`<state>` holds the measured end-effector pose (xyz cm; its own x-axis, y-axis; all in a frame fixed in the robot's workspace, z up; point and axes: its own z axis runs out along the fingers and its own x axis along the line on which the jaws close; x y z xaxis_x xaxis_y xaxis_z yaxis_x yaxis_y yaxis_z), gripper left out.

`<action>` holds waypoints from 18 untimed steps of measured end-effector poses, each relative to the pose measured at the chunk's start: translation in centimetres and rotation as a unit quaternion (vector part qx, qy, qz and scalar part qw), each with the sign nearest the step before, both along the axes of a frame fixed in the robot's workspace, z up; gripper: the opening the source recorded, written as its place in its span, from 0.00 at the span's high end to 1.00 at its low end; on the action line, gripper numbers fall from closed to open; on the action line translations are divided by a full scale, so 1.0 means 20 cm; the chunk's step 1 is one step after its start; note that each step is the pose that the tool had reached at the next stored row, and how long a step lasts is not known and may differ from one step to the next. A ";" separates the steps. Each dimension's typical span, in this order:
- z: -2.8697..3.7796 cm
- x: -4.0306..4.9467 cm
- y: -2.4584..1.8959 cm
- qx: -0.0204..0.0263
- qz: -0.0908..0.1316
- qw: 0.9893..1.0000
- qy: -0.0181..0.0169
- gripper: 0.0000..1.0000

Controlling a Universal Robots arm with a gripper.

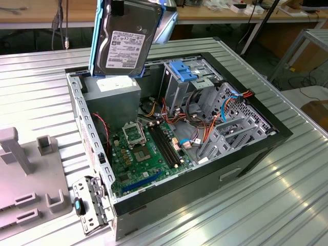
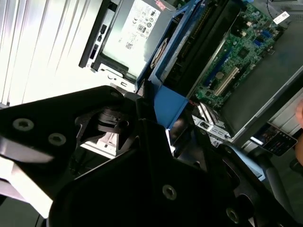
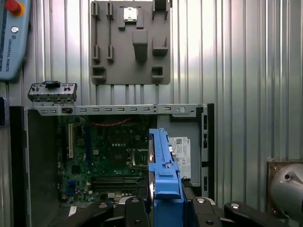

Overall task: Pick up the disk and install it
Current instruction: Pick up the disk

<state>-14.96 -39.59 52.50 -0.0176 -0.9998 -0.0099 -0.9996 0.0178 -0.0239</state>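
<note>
The disk [image 1: 124,42], a grey-metal drive with a white label and blue side rails, hangs on edge at the top of the exterior view. It is above the back corner of the open computer case [image 1: 256,148], over the power supply box [image 1: 115,91]. My gripper [image 1: 117,7] is shut on its upper end. In the first wrist view the disk [image 3: 164,165] is seen edge-on, its blue rail clamped between my black fingers [image 3: 134,209], with the case interior below. The second wrist view shows the blue rail [image 2: 166,100] against my gripper body.
Inside the case lie the green motherboard [image 1: 138,154], a blue-topped drive cage [image 1: 183,72] and cable bundles [image 1: 205,110]. A grey fixture plate [image 1: 25,179] and a metal latch bracket [image 1: 89,205] lie on the ribbed table at the exterior view's left. A teach pendant [image 3: 12,38] lies nearby.
</note>
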 end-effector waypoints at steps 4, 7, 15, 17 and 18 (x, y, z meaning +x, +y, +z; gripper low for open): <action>-0.003 0.057 -0.050 0.000 0.000 1.000 0.001 0.63; -0.004 0.084 -0.078 0.000 0.000 1.000 0.001 0.63; -0.010 0.159 -0.155 -0.001 0.000 1.000 0.003 0.63; -0.011 0.190 -0.174 -0.001 0.000 1.000 0.004 0.63; -0.013 0.221 -0.188 -0.001 0.000 1.000 0.004 0.63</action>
